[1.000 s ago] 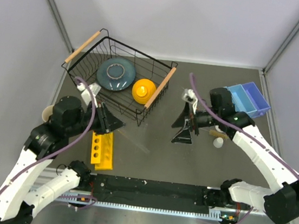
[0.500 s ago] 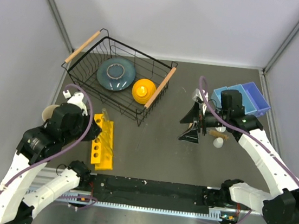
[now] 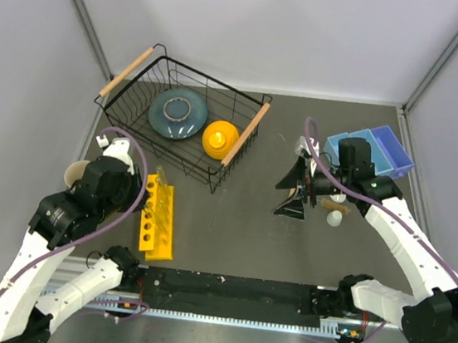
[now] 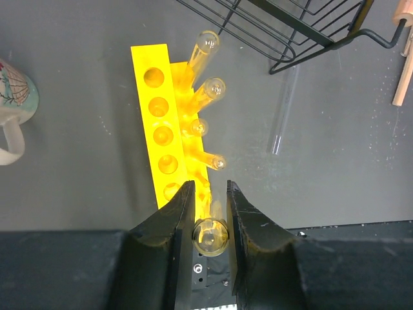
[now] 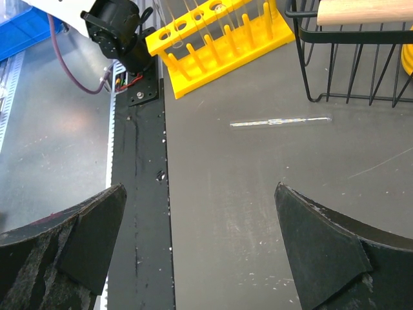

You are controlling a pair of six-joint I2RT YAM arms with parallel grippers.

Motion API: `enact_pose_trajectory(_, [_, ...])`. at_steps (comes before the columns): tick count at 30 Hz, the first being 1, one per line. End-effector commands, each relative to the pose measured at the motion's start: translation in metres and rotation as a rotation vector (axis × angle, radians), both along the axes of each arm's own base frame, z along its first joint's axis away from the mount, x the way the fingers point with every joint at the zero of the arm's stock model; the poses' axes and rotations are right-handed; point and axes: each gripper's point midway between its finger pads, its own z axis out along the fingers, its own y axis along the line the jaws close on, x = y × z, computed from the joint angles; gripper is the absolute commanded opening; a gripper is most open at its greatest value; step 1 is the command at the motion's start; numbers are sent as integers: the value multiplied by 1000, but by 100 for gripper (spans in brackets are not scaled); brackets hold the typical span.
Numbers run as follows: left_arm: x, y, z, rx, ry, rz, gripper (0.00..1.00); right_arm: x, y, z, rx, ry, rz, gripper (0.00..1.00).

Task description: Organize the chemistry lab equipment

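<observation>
**Left gripper** [image 4: 209,194] clamped on a glass test tube [image 4: 211,236], long axis tilted, seen end-on, directly above the near end of the yellow rack [image 4: 147,55]. **Right gripper** [image 5: 200,194] spread wide, holding nothing, well apart. A second tube [image 4: 284,110] lies loose beside the wire basket [image 4: 322,50].

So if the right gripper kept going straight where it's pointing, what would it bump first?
Most likely the bare table, a little short of the clear glass tube lying there. The right gripper tilts downward with open jaws. Depth is hard to judge, so it might reach the tube.
</observation>
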Motion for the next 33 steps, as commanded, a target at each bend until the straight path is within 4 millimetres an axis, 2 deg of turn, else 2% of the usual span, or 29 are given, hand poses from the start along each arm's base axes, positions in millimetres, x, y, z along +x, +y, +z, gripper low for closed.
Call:
enact_pose_trajectory(1, [9,4,5,29,-39,13,0,3,0,5,29,-31,18,99])
enact_pose_trajectory(17, [19,-1,-10,27,-59,5,0,-2,-1,8,46,-29,32,99])
enact_pose_trajectory(28, [14,-6,15,-31,-125,-26,0,-3,-1,7,53,-22,38,99])
enact_pose_trajectory(33, [17,-5,16,-31,-132,-15,0,-5,-1,8,58,-20,45,99])
